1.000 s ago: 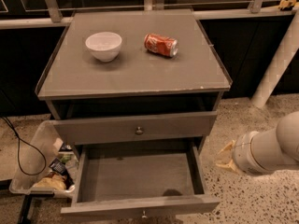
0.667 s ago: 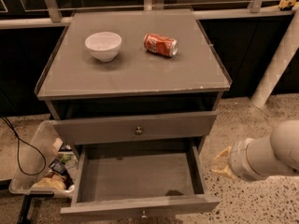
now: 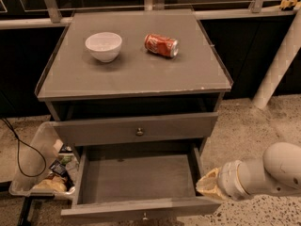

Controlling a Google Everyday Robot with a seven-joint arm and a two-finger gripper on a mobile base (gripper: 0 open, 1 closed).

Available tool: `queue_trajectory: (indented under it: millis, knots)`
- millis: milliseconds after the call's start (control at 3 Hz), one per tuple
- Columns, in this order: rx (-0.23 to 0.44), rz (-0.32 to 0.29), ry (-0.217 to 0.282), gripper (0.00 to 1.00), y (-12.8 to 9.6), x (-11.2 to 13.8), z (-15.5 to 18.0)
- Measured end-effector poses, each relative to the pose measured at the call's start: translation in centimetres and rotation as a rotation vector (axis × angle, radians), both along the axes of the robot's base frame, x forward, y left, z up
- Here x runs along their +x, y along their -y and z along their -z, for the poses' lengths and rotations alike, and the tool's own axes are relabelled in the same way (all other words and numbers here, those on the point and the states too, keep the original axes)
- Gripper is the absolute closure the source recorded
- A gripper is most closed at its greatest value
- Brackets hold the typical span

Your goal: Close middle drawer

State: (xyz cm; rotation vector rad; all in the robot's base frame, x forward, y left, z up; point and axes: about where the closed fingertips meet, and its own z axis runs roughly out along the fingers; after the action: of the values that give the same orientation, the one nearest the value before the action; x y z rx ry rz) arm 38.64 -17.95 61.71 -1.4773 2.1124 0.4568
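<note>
The middle drawer [image 3: 136,180] is pulled far out of the grey cabinet, and its plain grey inside shows with nothing in it. Its flat front [image 3: 108,212] lies at the bottom edge of the view, with a small round knob [image 3: 145,215] at its centre. My gripper [image 3: 207,185], tan at the end of a white arm [image 3: 263,173], comes in from the right. It is right at the drawer's right side wall, near the front corner.
Above the open drawer is a taller drawer front with a brass knob [image 3: 139,132], standing slightly out. On the cabinet top [image 3: 136,74] are a white bowl [image 3: 104,46] and a red can [image 3: 161,45] lying on its side. A clear bin of clutter [image 3: 44,171] and a black cable [image 3: 19,149] are on the left. A white pipe [image 3: 277,65] stands on the right.
My arm and gripper have moved left and a little down, from beside the cabinet to the open drawer's right side. The drawer has not moved.
</note>
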Motion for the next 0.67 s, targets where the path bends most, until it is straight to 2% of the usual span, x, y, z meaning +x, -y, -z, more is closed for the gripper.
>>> queue_trajectory:
  millis: [333, 667]
  knots:
    - [0.009, -0.01, -0.006, 1.0, -0.2, -0.1, 0.6]
    - [-0.001, -0.038, -0.033, 1.0, -1.8, -1.1, 2.5]
